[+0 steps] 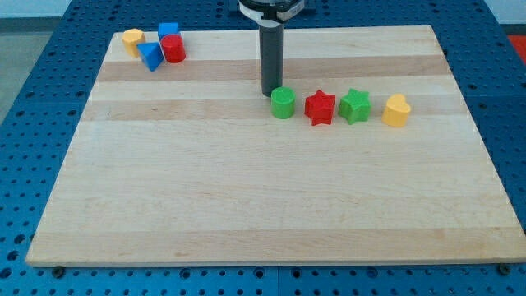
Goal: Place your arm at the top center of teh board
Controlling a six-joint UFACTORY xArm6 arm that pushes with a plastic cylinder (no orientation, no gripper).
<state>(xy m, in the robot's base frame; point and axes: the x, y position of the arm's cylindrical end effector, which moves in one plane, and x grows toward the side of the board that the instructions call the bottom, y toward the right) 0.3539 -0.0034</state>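
Note:
My dark rod comes down from the view's top centre, and my tip (pixel 269 93) rests on the wooden board (pixel 246 189), just left of and slightly above a green cylinder (pixel 283 103). To the right of that cylinder runs a row: a red star (pixel 320 107), a green star (pixel 355 106) and a yellow block (pixel 396 110). At the top left corner sits a cluster: a yellow block (pixel 132 39), a blue block (pixel 168 31), a blue triangular block (pixel 150 56) and a red cylinder (pixel 173 48).
The board lies on a blue perforated table (pixel 33 123) that shows on all sides. The arm's white and black mount (pixel 269 8) hangs over the board's top edge.

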